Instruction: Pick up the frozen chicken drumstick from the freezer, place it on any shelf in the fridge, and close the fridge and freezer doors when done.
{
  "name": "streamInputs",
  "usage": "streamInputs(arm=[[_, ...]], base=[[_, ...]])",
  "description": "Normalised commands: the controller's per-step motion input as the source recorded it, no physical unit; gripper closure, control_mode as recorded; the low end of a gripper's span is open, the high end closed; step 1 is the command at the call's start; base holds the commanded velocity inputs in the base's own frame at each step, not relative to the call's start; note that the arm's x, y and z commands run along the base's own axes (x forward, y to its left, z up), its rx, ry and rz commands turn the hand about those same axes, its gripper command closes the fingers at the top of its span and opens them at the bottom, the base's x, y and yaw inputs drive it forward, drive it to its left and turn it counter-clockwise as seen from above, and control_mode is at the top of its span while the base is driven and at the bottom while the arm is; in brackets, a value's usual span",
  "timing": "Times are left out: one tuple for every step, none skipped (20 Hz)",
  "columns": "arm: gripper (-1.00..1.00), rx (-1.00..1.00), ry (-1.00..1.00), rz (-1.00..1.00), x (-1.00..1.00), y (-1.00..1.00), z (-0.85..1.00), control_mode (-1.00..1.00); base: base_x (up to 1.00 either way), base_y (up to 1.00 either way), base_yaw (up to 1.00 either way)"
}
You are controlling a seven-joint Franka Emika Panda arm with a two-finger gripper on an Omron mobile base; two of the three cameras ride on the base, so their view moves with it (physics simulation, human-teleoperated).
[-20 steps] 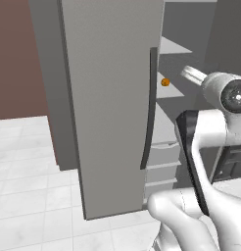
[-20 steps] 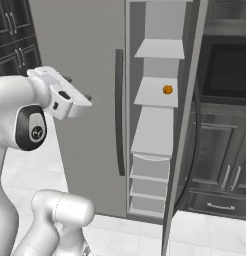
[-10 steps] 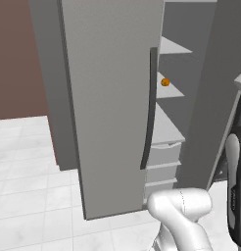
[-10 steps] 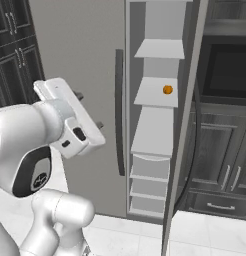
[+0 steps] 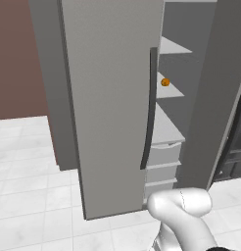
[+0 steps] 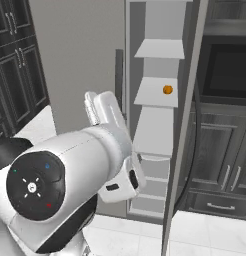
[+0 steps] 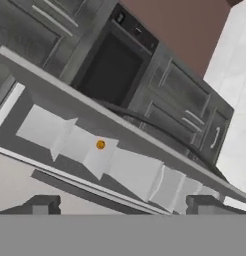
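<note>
Early stage. Freezer door open, fridge door closed; an orange ball sits on a far grey shelf (drumstick not discernible). Gripper wide apart, empty. Everything remains.

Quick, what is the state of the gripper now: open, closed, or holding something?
Gripper: open, jaws wide apart, holding nothing; it points toward the open freezer.
</note>
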Motion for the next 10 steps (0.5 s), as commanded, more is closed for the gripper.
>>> streamInputs(arm=[[-1.0,0.17,0.0,0.04,-0.04,-0.99,-0.3,-1.0],[-1.0,0.07,-0.03,0.07,0.0,-0.81,-0.43,-1.0],[-1.0,0.03,-0.06,0.11,0.0,-0.6,-0.56,-1.0],[-1.0,0.04,-0.08,0.15,0.12,-0.6,-0.61,-1.0],[-1.0,0.09,-0.05,0.16,0.19,-0.62,-0.51,-1.0],[-1.0,0.09,-0.04,0.18,0.29,-0.54,-0.37,-1.0],[-1.0,0.09,-0.05,0.19,0.3,-0.47,-0.36,-1.0],[-1.0,0.11,-0.09,0.17,0.31,-0.47,-0.43,-1.0],[-1.0,0.13,-0.1,0.15,0.4,-0.45,-0.59,-1.0],[-1.0,0.19,-0.07,0.13,0.59,-0.4,-0.67,-1.0]], base=[[0.0,0.0,0.0],[0.0,0.0,0.0],[0.0,0.0,0.0],[0.0,0.0,0.0],[0.0,0.0,0.0],[0.0,0.0,0.0],[0.0,0.0,0.0],[0.0,0.0,0.0],[0.0,0.0,0.0],[0.0,0.0,0.0]])
